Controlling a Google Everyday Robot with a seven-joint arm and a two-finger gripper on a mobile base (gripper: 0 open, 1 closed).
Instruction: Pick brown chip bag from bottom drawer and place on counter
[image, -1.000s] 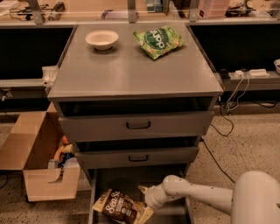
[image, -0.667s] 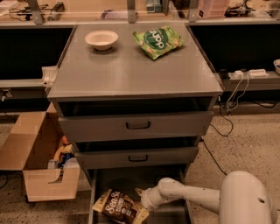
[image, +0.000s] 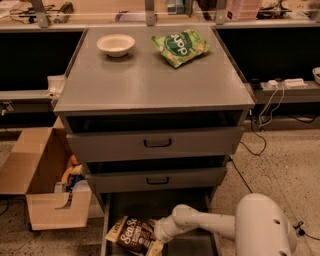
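The brown chip bag (image: 132, 234) lies in the open bottom drawer (image: 159, 205), at its front left, with "Sea Salt" script facing up. My gripper (image: 156, 237) reaches in from the lower right on a white arm and sits at the bag's right edge, touching or overlapping it. The counter (image: 150, 80) is the wide grey top of the cabinet, far above the gripper.
A green chip bag (image: 180, 46) and a white bowl (image: 116, 44) sit on the counter's back half. Two upper drawers with black handles (image: 157, 143) stand slightly open. An open cardboard box (image: 44, 189) with items stands on the floor at the left. Cables run at the right.
My arm has pushed further left along the bottom drawer, bringing the gripper from beside the brown bag up against its right edge. The bag has hardly moved.
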